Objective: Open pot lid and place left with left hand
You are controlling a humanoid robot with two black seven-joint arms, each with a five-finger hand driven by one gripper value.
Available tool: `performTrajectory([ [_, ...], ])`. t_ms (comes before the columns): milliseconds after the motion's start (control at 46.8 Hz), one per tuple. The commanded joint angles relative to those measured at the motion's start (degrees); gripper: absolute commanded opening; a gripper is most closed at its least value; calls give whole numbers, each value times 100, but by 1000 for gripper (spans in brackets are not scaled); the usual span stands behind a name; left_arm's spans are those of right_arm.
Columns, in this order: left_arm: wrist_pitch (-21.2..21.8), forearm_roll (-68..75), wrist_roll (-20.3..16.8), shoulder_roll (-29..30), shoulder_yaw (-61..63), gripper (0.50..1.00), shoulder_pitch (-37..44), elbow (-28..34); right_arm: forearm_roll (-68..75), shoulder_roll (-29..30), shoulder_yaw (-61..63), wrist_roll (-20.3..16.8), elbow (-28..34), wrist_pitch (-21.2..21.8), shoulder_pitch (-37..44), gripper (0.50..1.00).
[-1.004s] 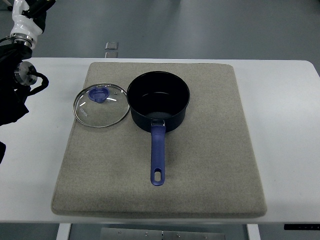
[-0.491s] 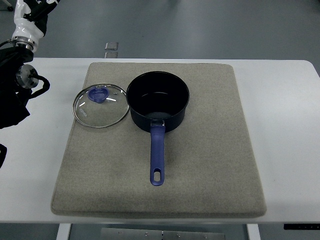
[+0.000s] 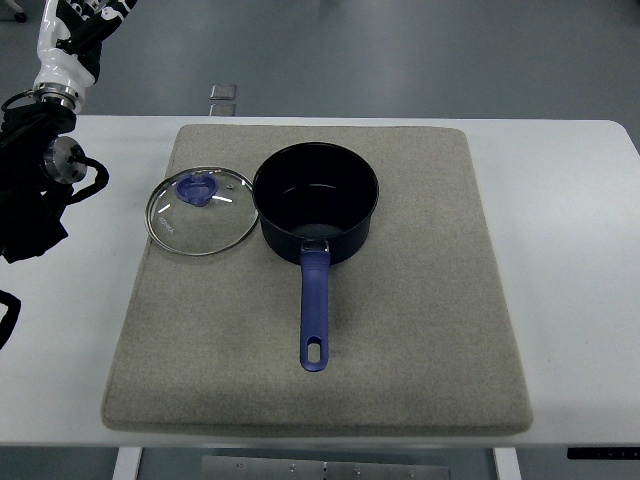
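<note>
The white tabletop [image 3: 570,250] is bare right of the grey felt-like mat [image 3: 420,330]. On the mat a dark blue pot [image 3: 316,203] points its blue handle [image 3: 315,310] nearward. The round glass lid [image 3: 199,210], blue-knobbed, lies flat touching the pot's left. The left robot hand [image 3: 75,25] sits far-left, grip unreadable.

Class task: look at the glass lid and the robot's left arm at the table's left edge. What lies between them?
In the top view, nothing stands between the glass lid and the left arm: only the mat's edge strip and bare white table.
</note>
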Motion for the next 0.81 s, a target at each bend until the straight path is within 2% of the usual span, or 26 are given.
performTrajectory([
  [0,9,0,0,0,8,960,1,1,0,0,0,0,0,0,-4,917],
  [790,80,0,0,-316,-10,962,159,36,-9,0,9,9,53,44,-4,917],
])
